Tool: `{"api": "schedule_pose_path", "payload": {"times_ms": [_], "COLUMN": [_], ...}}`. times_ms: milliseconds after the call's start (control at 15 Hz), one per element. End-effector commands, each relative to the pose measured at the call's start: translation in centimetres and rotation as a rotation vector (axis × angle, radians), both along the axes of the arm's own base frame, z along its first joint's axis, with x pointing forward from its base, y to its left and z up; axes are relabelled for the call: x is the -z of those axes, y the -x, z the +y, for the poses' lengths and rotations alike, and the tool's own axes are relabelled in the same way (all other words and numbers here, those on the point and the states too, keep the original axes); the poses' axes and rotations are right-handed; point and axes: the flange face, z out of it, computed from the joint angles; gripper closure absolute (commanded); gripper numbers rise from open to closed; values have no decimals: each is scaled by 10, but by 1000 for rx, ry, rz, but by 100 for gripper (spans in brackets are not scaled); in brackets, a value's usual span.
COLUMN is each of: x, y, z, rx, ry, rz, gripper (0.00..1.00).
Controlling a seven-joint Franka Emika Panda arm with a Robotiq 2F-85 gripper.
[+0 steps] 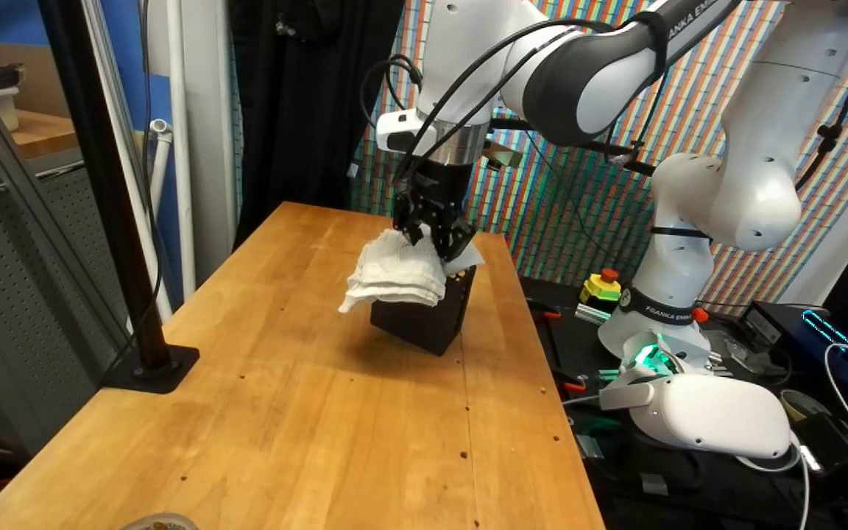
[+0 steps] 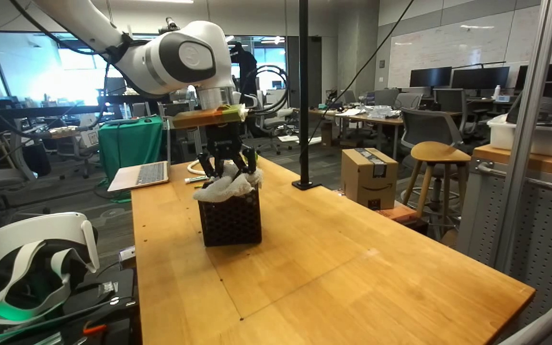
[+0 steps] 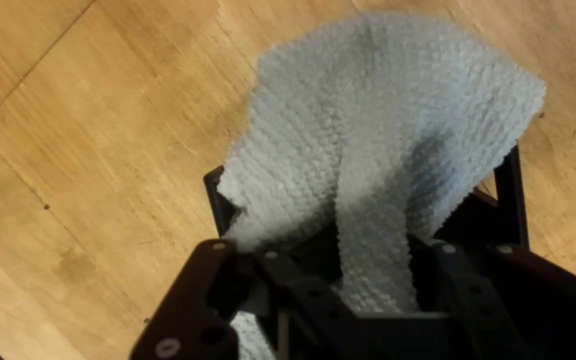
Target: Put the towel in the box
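Gripping, with the claw (image 2: 232, 172), a bunched fold of the white towel (image 1: 394, 272). Seen spread over the open top of the black box (image 2: 232, 223), and partly beyond the rim (image 3: 519, 205); not possible to tell the depth inside. As for the box, standing upright on the wooden desk (image 1: 306, 412), nearer to the long edge at the robot base (image 1: 656, 324). At the opposite long edge, seeing also a black pole (image 2: 304, 96).

In the wrist view, the black cubic box (image 3: 514, 205) is hidden toward twelve o'clock by the white cloth towel (image 3: 368, 130).
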Motion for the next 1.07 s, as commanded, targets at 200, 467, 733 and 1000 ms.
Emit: {"api": "schedule_pose_path", "payload": {"times_ms": [200,467,733,1000], "x": [56,65,58,36], "y": [-26,-31,-35,-36], "z": [-8,-5,-2,3], "rx": [-73,-87,-97,-99], "ry": [1,17,25,14], "rz": [132,188,202,166], "gripper": [83,83,83,53]}}
